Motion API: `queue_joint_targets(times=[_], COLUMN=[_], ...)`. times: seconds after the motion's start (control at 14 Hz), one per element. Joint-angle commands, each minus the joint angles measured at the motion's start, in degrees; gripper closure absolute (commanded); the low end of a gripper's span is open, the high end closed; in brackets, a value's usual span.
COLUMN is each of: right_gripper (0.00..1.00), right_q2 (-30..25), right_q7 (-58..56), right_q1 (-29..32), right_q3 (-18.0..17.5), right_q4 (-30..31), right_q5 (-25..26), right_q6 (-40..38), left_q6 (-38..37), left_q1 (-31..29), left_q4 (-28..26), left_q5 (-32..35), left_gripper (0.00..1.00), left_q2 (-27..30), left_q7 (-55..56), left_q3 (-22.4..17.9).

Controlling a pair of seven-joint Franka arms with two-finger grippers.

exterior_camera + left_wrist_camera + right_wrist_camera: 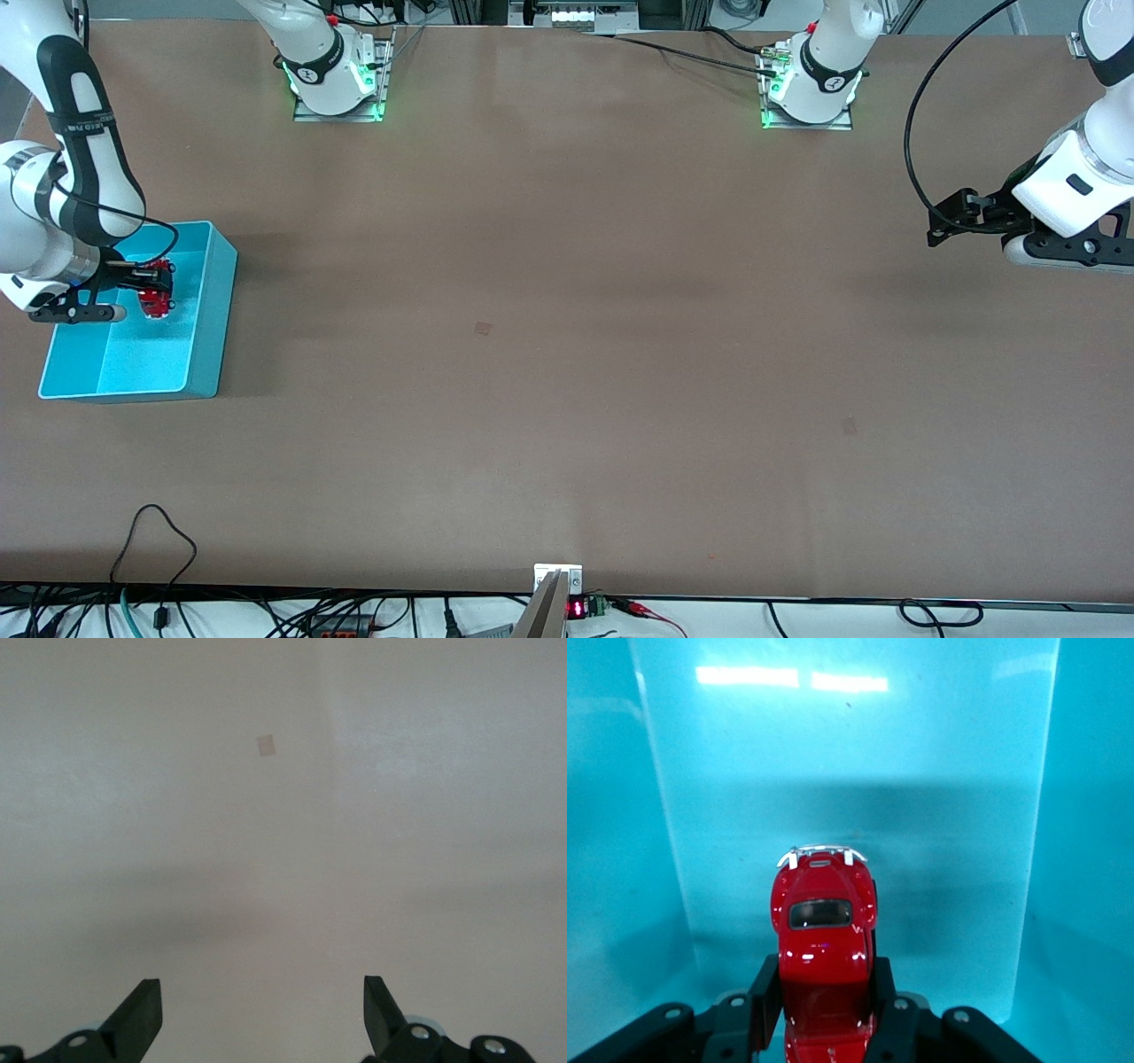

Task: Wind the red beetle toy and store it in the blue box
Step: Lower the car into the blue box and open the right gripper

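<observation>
From the front we see the toy (158,297), a tiny glossy red car with pale trim, clamped in the right tool (152,290) over the inside of the box (210,332). The box is a bright cyan bin with straight walls and a lighter floor, many times the toy's size, standing at the right arm's end of the tabletop (567,354). Its long axis runs from the robots' side toward the camera. In this view the toy is too small for us to tell which way it points. The left tool (952,221) hangs over bare tabletop at the left arm's end, well apart from the box, and that arm waits.

In the left wrist view we see the left tool (263,1014) with its two dark fingers (137,1014) spread wide, nothing between them, and only plain tabletop (283,815) below.

In the right wrist view we see the toy (823,943) from above: rounded beetle body, dark window, silvery bumper at the end away from the tool. The right tool (824,1010) grips it by its sides at one end, fingers (764,997) pressed against the red body. The toy's long axis points straight out from the tool, bumper end leading, over the cyan floor of the box (833,753), with box walls on either side.
</observation>
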State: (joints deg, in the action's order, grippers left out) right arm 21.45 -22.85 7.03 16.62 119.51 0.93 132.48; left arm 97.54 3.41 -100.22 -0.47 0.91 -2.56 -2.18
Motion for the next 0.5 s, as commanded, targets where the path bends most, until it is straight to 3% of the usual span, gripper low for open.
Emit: queue_joint_targets(times=[0.0,0.21,0.43], right_gripper=[0.65,0.04,0.00], right_q2=[0.70,0.35,-1.40], right_q7=[0.26,0.26,-0.09], right_q1=[0.88,0.79,0.27], right_q3=[0.43,0.34,0.17], right_q4=[-0.07,-0.24,-1.12], right_q5=[-0.58,-0.76,-0.67], right_q6=[0.14,-0.03,-0.38], left_q6=[-0.60,-0.69,-1.13], left_q1=[0.28,0.28,0.28], left_q4=[0.73,0.82,0.91], left_q5=[1.00,1.00,1.00], left_gripper=[0.00,0.00,0.00], left_q2=[0.24,0.24,0.24], left_q7=[-0.87,-0.87,-0.87], left_q3=[-0.19,-0.19,-0.19])
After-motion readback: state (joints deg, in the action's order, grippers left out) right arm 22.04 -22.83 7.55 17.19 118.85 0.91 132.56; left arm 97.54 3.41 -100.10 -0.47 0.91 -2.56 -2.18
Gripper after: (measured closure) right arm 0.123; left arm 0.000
